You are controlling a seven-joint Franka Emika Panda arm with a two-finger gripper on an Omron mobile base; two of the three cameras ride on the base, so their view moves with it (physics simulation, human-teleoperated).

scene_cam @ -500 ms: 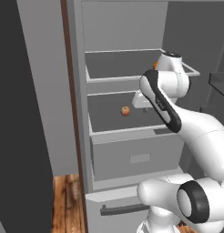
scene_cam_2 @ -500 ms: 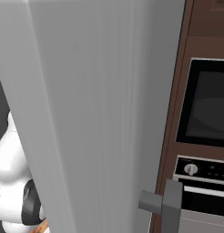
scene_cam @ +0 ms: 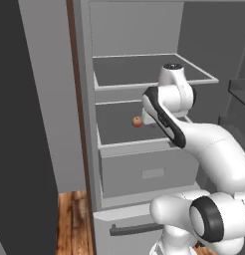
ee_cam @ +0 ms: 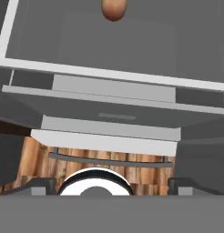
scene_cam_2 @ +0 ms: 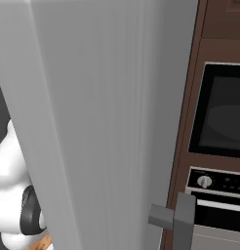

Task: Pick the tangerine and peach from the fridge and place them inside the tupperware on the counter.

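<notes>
Pincer point(ee_cam: 112, 183) jaws stand wide apart and hold nothing: in the hand view one dark finger tip point(ee_cam: 40, 185) sits at the lower left and a second at the lower right, with open space between them. That view looks down the front of the fridge point(ee_cam: 109, 98), past a shelf edge and two drawer fronts to a strip of wooden floor point(ee_cam: 91, 157) below.

One fruit is in sight. From the left base view it is a small round peach point(scene_cam: 137, 121), orange with a reddish side, resting on the grey floor of the middle shelf point(scene_cam: 119, 127) inside the fridge, towards the back and just left of the arm's forearm point(scene_cam: 164, 117). In the hand view the same fruit sits at the top edge, partly cut off, on the shelf surface and well apart from the finger tips.

Two open shelves can be counted in the left base view: the upper one point(scene_cam: 144, 69) carries nothing that can be seen, and the lower one carries the single peach. Below them is one closed drawer point(scene_cam: 149, 172) with a small recessed grip, and lower still a dark bar handle point(scene_cam: 134, 229).

One white arm reaches up from the lower right of the left base view, its wrist bent in front of the middle shelf. From the right base view, the light-grey fridge door point(scene_cam_2: 107, 122) stands close in front, with one dark oven point(scene_cam_2: 222, 112) and one knob point(scene_cam_2: 204, 181) to its right.
</notes>
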